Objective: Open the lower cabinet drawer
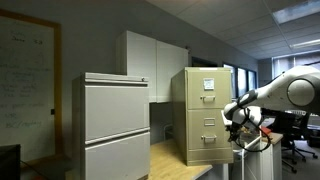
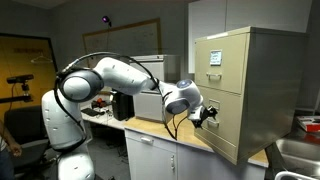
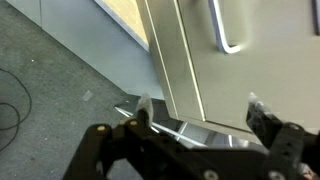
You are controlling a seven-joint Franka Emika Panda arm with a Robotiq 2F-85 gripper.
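Note:
The lower cabinet drawer (image 1: 205, 138) is the bottom beige front of the narrow tall filing cabinet, which stands on a wooden table. It also shows in an exterior view (image 2: 222, 130) and looks flush with the cabinet. My gripper (image 1: 236, 122) is open and empty, just in front of the drawer's face (image 2: 209, 114). In the wrist view my two fingers (image 3: 200, 110) are spread wide apart before the beige front (image 3: 260, 70). A small metal handle (image 3: 226, 35) lies beyond the fingertips, and the fingers do not touch it.
The same cabinet's upper drawer (image 1: 207, 85) with a white label sits above. A wider light-grey cabinet (image 1: 115, 120) stands beside it. The wooden tabletop (image 2: 190, 140) also carries a grey box (image 2: 150, 100). An office chair (image 1: 295, 140) stands behind the arm.

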